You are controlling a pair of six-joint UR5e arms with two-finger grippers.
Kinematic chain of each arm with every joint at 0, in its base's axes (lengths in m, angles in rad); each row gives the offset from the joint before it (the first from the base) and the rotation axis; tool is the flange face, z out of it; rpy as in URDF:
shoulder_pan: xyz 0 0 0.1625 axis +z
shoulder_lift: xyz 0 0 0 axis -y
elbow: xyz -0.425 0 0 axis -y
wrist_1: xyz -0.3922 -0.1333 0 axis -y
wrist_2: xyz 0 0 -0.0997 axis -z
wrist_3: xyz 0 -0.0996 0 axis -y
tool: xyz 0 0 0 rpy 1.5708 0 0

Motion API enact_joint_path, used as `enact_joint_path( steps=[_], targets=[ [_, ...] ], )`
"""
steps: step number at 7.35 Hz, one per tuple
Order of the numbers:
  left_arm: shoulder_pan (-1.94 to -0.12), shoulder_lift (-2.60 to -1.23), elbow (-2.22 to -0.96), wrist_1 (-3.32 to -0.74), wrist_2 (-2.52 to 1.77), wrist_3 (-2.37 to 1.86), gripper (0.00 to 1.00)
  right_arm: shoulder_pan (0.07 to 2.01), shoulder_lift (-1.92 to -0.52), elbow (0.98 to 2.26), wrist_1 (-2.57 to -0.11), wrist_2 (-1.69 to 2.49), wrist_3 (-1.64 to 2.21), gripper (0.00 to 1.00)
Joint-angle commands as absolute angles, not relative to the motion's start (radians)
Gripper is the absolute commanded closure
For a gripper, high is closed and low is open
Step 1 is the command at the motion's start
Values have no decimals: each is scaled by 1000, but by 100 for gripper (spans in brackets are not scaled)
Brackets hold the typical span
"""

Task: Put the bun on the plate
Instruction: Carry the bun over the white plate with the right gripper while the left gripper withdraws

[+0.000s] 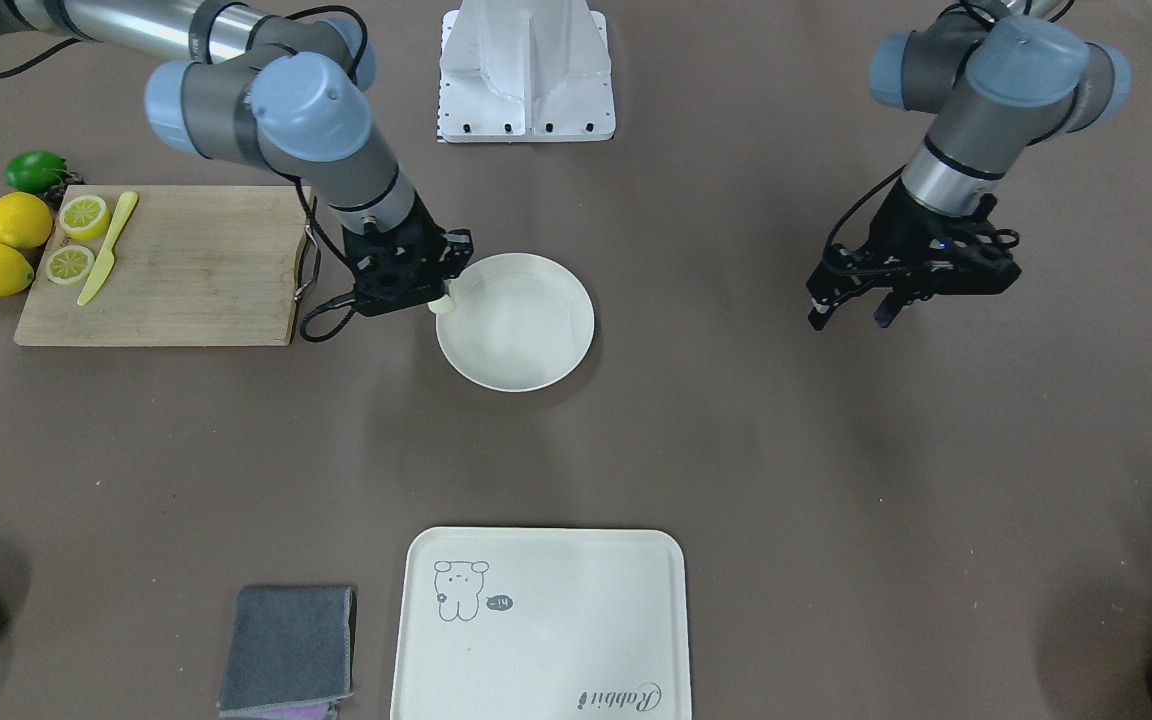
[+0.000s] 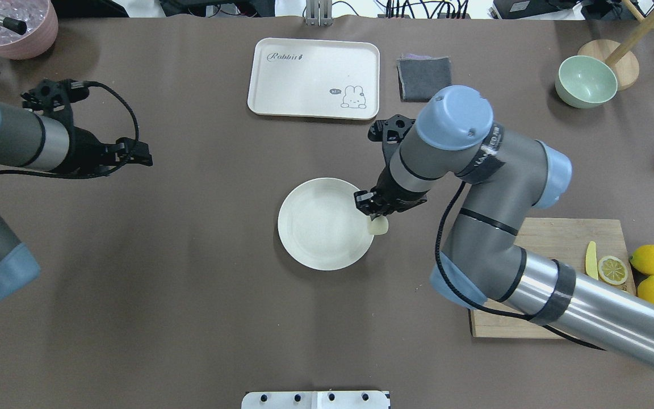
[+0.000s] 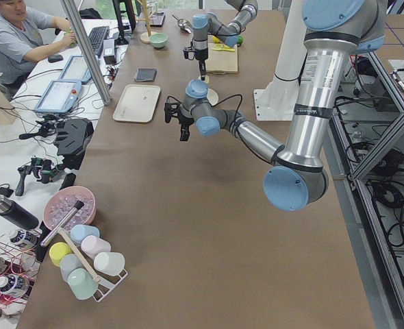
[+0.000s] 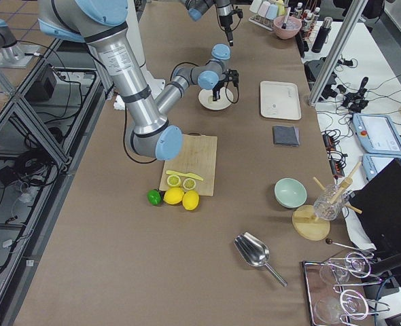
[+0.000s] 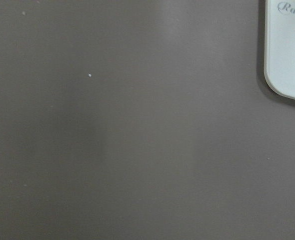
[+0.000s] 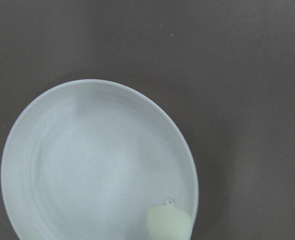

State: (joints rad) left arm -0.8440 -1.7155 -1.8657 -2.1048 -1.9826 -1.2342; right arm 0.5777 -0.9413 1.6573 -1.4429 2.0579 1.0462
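2 silver-and-grey arms [image 2: 491, 170] with pale blue joint caps [image 2: 455, 116] and black cables [image 2: 443, 227].

Even, diffuse light came from above. The brown table [image 1: 736, 450] read flat and matte, with only broad, faint shadows spreading toward 6 o'clock of the plate [image 1: 536, 340] in the front-facing view. A pale streak of glare ran along the right arm's steel tube [image 2: 582, 309] at 4 o'clock of the overhead view. The side views were bright and sharp, though a pole [image 3: 85, 51] slanted steeply near the frame edge. The left wrist view was dim and soft, with faint vertical bands. In the right wrist view the bun [image 6: 168, 224], at 5 o'clock, was blurred.
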Motion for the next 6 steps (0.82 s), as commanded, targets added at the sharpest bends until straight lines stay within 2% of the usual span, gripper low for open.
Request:
enact_joint_path(
  steps=[1,4,5,6],
  targets=[
    [-871,-1671,-1868,-2155,-2006,-1213,4,537,-849,1547,-1440,2010,1057,78],
    [-871,-1674,-1878,-2155,-2000,-1218,4,520,-828,1436,-1304,1971,1124,63],
    [-870,-1674,-1876,-2155,-2000,-1218,4,520,-828,1436,-1304,1971,1124,62],
    [-870,-1675,-1873,-2155,-1999,-1216,4,520,-828,1436,-1305,1971,1126,21]
  ],
)
